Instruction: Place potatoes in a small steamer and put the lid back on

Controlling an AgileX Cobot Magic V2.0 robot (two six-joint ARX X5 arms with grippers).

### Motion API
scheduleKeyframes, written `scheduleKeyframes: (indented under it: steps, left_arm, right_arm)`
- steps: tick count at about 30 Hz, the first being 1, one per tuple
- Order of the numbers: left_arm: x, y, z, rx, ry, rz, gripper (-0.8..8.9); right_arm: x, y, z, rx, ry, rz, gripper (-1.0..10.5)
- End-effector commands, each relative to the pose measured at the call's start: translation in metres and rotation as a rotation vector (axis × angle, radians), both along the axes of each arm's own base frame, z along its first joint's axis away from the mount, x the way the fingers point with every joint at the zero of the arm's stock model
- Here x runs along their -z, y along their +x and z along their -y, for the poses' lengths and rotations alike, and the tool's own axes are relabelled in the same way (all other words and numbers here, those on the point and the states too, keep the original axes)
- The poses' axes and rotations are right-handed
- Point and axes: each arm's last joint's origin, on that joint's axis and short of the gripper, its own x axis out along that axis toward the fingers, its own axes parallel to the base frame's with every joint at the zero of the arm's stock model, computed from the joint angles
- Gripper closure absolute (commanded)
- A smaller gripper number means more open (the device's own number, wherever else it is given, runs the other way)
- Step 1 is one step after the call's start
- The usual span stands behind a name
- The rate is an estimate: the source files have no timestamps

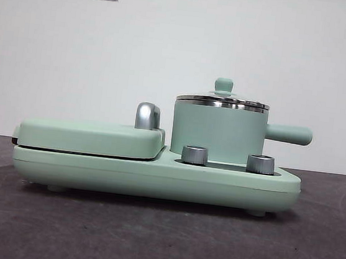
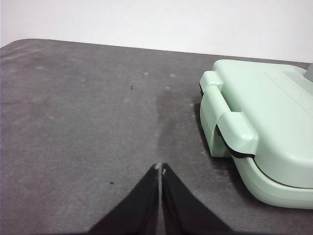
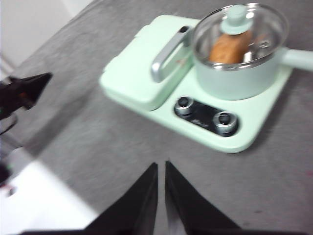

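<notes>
The small steamer (image 1: 217, 133), a mint-green pot with a steel rim and a stubby side handle, stands on the right half of the green cooker base (image 1: 155, 176). The glass lid (image 1: 223, 99) with its green knob sits on top of it. Through the lid in the right wrist view, the orange-brown potato (image 3: 227, 47) lies inside the steamer (image 3: 239, 73) under the lid (image 3: 239, 24). My right gripper (image 3: 161, 165) hovers shut over the table in front of the cooker, holding nothing. My left gripper (image 2: 160, 168) is shut over bare table beside the cooker's griddle end.
A flat mint-green griddle cover (image 1: 91, 136) with a chrome handle (image 1: 147, 115) fills the cooker's left half. Two steel knobs (image 1: 195, 155) (image 1: 260, 164) stand at the front. The dark grey table (image 1: 148, 239) spreads around; a white wall stands behind. The other arm's black tip (image 3: 24, 90) shows in the right wrist view.
</notes>
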Motion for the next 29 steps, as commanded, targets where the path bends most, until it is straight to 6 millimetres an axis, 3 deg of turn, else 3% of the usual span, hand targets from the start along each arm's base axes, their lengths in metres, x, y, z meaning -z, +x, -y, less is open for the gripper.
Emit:
scheduleKeyframes:
  steps: [1,6,15,23,29]
  left_arm:
    - [0.007,0.001,0.0,0.001,0.009,-0.023,8.08]
    - [0.007,0.001,0.0,0.001,0.008,-0.023,8.08]
    - [0.007,0.001,0.0,0.001,0.009,-0.023,8.08]
    - [0.007,0.001,0.0,0.0,0.009,-0.023,8.08]
    - [0.007,0.001,0.0,0.0,0.009,-0.023,8.08]
  right_arm:
    - [-0.002,0.001,0.004,0.048,-0.017,0.06,9.2]
    - [0.023,0.01,0.015,0.234,-0.034,0.147,9.2]
    - [0.108,0.023,0.035,0.593,-0.064,0.437,9.2]
    - [0.172,0.031,0.041,0.699,-0.144,0.463,9.2]
    - [0.204,0.035,0.041,0.722,-0.144,0.48,9.2]
